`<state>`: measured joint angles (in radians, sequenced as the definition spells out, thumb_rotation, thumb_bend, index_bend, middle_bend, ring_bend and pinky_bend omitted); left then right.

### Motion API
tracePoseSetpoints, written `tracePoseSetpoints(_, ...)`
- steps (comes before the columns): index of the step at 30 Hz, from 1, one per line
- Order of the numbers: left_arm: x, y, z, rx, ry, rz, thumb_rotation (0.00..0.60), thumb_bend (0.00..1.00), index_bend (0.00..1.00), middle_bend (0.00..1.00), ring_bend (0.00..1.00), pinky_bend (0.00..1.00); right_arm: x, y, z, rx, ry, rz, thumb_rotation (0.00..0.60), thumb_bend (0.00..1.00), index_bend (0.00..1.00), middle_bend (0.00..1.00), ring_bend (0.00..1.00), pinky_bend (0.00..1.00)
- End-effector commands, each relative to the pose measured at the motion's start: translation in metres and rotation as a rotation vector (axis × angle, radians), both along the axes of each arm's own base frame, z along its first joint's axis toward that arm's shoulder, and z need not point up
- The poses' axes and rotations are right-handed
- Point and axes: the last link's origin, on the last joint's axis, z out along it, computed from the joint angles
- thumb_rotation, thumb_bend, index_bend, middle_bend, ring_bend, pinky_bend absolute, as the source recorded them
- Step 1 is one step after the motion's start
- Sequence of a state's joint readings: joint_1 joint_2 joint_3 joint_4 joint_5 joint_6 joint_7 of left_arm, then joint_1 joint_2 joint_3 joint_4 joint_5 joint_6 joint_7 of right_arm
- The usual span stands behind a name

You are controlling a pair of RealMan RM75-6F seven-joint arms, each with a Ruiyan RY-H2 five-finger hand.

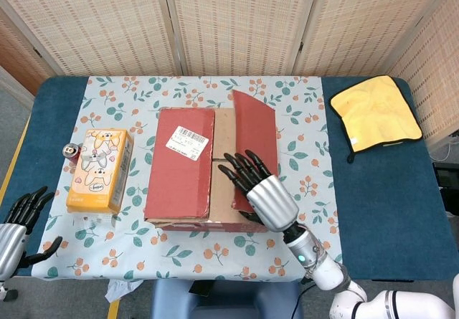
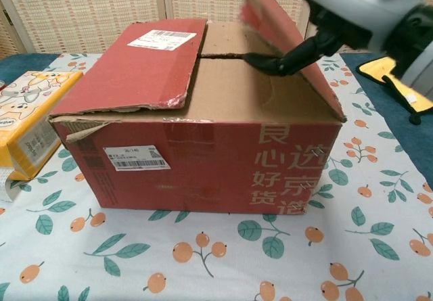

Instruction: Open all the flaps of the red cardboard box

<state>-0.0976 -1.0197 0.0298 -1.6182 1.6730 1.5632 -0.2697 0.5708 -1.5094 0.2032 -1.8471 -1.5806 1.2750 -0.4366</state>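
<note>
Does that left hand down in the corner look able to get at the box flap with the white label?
Probably yes. The left hand is open and holds nothing, and the labelled flap lies flat and uncovered. Only the yellow carton stands between them.
</note>
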Motion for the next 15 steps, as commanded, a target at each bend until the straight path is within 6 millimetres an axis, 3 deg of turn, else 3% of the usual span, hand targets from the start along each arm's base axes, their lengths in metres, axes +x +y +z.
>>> tracePoseSetpoints(1, 0.001, -0.001, 0.000, -0.001, 0.001, -0.006, 0.600, 0.38, 0.00, 0.00, 0.00, 0.00, -0.024, 0.013, 0.025, -0.088, -0.034, -0.047, 0.600, 0.41, 0.00, 0.00, 0.00, 0.00)
tracePoseSetpoints(7, 0.002, -0.002, -0.001, -0.005, 0.005, -0.013, 0.600, 0.38, 0.00, 0.00, 0.00, 0.00, -0.085, 0.054, 0.055, -0.194, -0.072, -0.170, 0.600, 0.41, 0.00, 0.00, 0.00, 0.00)
tracePoseSetpoints(15, 0.002, -0.001, -0.003, -0.010, 0.016, -0.010, 0.600, 0.38, 0.00, 0.00, 0.00, 0.00, -0.160, 0.106, 0.072, -0.299, -0.116, -0.325, 0.600, 0.41, 0.00, 0.00, 0.00, 0.00)
